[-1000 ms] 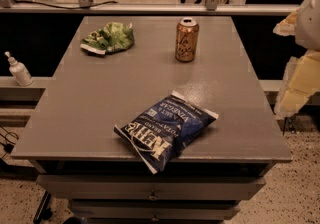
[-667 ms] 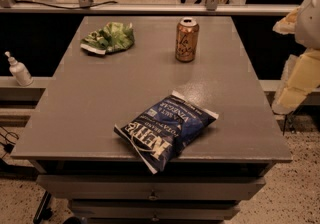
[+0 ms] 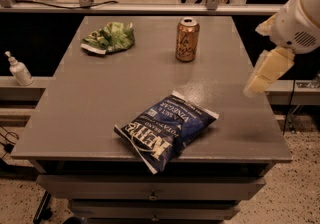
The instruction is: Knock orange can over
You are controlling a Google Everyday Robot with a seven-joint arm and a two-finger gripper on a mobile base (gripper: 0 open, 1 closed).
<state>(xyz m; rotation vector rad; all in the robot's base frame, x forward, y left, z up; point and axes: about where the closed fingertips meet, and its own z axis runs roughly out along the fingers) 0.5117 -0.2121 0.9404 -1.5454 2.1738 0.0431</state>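
The orange can (image 3: 187, 39) stands upright on the grey table (image 3: 90, 103), at the far middle-right. It is orange-copper with a silver top and dark cursive lettering. My gripper (image 3: 256, 85) is cream-coloured and hangs from the white arm (image 3: 300, 18) at the right side of the view. It points down and to the left over the table's right edge. It is to the right of the can and nearer the camera, well apart from it.
A blue chip bag (image 3: 167, 129) lies near the table's front edge. A crumpled green bag (image 3: 109, 37) lies at the far left. A white pump bottle (image 3: 19, 70) stands on a ledge left of the table. Drawers sit below the tabletop.
The arm and gripper have moved left, further into view and over the table's right edge. The can and the bags have not moved.
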